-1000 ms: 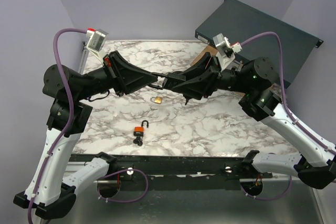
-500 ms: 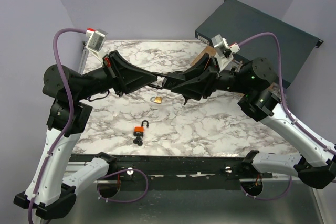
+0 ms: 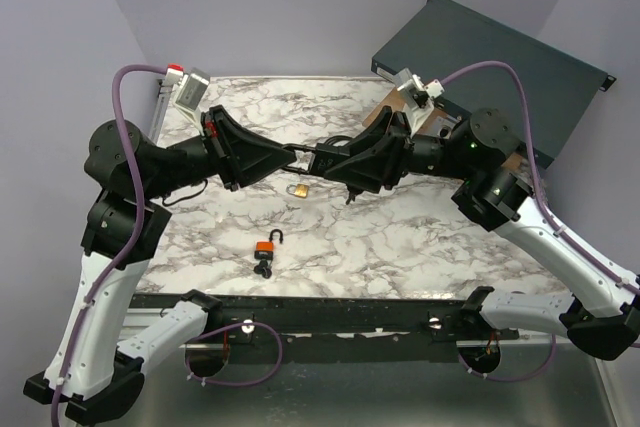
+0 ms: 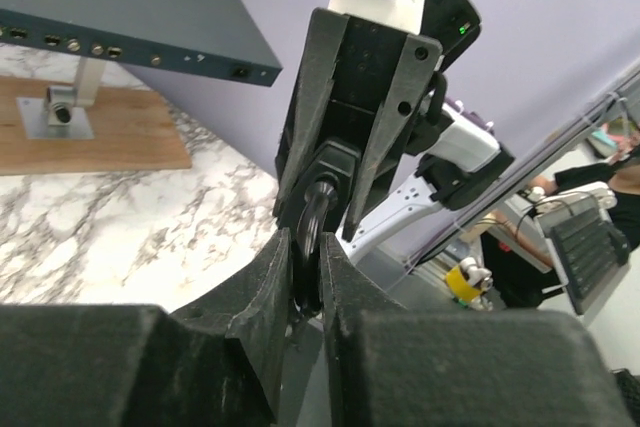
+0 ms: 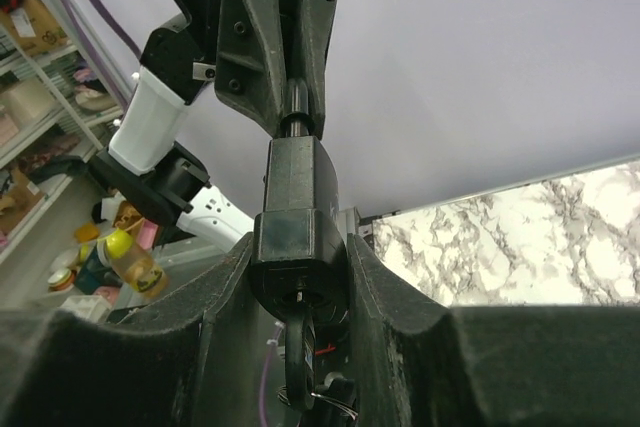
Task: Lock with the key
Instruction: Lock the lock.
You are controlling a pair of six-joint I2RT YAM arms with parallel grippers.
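Seen from above, the left gripper (image 3: 299, 153) and right gripper (image 3: 323, 159) meet tip to tip in the air over the white marble-patterned table (image 3: 430, 237). A small brass padlock (image 3: 297, 189) lies just below them, and an orange padlock with a raised shackle (image 3: 265, 247) lies nearer the arm bases. In the left wrist view, the left fingers (image 4: 262, 292) are pinched closed on a dark curved shackle (image 4: 308, 232) that runs into the right gripper's jaws. In the right wrist view, the right fingers (image 5: 225, 297) clamp a black rectangular padlock body (image 5: 298, 209). Its shackle points up into the left jaws, and a dark key on a wire ring (image 5: 300, 372) hangs beneath. The step appears to be seating the shackle. It likely goes best with the body held rigid and the shackle pushed straight along its axis before the key is turned.
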